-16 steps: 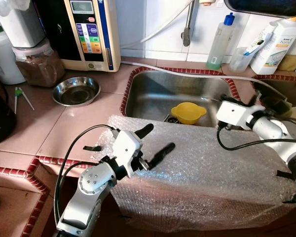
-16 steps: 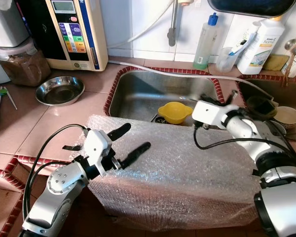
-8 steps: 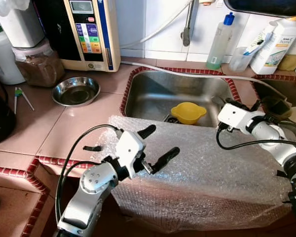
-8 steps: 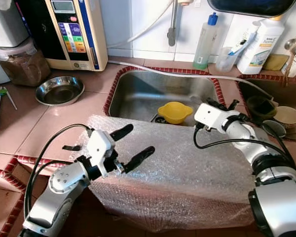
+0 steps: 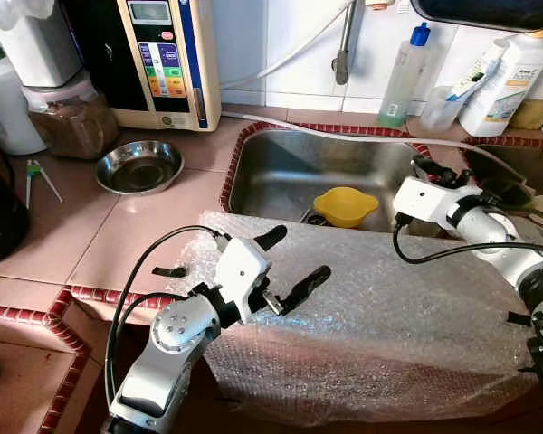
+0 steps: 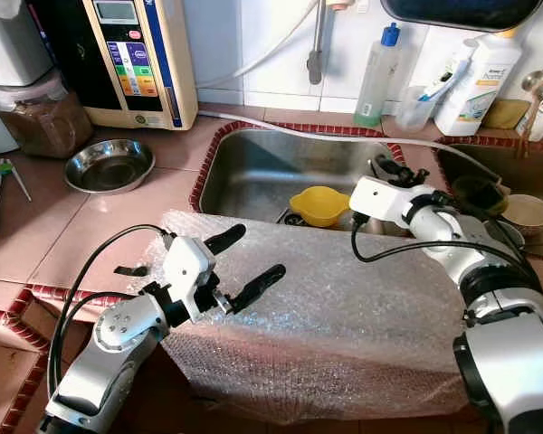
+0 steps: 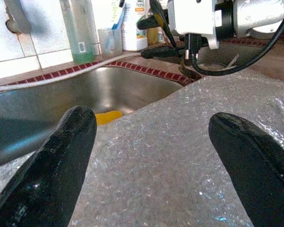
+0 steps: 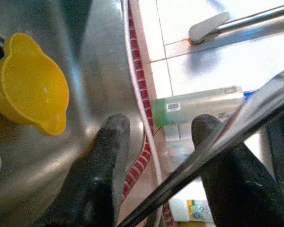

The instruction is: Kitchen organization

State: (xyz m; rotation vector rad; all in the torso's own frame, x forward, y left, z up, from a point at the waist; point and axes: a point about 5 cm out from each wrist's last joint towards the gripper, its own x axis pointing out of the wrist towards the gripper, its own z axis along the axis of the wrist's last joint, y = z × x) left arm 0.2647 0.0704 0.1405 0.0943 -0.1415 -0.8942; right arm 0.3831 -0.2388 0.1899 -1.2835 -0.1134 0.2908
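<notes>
A sheet of bubble wrap [image 5: 371,307] drapes over the tiled counter's front edge and the near rim of the steel sink [image 5: 290,172]. A yellow bowl [image 5: 346,206] sits in the sink near the drain. My left gripper [image 5: 299,253] hovers open just above the wrap's left part, fingers [image 7: 61,156] spread wide with nothing between them. My right gripper [image 5: 432,168] is over the sink's right rim, beyond the wrap. It is holding a long thin utensil in the right wrist view, pointing at the yellow bowl [image 8: 26,90] and the rim.
A steel bowl [image 5: 140,167], a jar of brown powder [image 5: 68,117] and a water purifier [image 5: 167,59] stand at the back left. Bottles [image 5: 405,77] line the back ledge. A white hose [image 5: 344,133] runs behind the sink. Cups [image 6: 529,212] sit in a second basin at right.
My right gripper has barely moved, staying over the sink's right rim. My left gripper edged slightly right over the wrap.
</notes>
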